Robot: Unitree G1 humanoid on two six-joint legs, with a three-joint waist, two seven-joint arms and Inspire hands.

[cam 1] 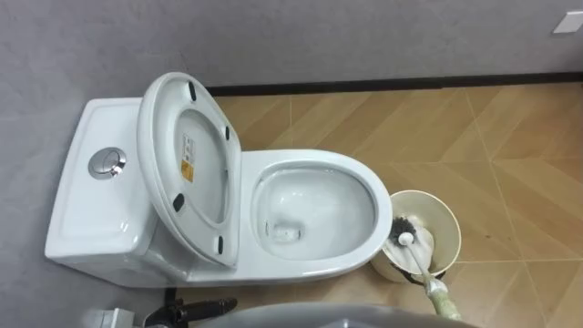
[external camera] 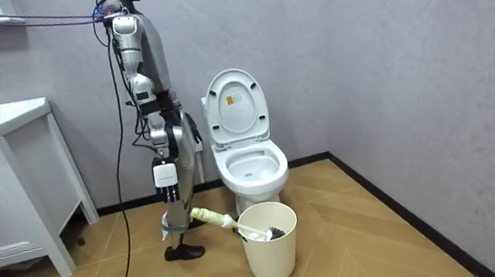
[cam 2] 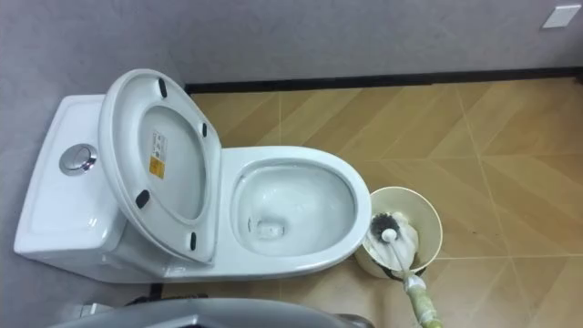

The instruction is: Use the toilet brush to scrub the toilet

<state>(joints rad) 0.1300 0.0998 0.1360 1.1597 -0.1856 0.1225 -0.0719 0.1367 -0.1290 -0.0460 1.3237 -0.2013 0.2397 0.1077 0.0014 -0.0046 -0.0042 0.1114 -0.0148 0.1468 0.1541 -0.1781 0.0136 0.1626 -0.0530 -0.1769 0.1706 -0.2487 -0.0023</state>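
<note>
A white toilet stands against the grey wall, its seat and lid raised against the tank. The bowl holds a little water. Right of the bowl a cream bucket stands on the floor. The toilet brush's dark bristled head rests inside the bucket, and its pale handle slants out towards me at the lower right. In the room view I stand beside the toilet, at the room view's left. There my lowered right hand hangs empty near the end of the brush handle.
The tank top carries a chrome flush button. A black skirting runs along the wall behind. A white vanity cabinet stands at the room view's left. Wood-pattern floor spreads right of the bucket.
</note>
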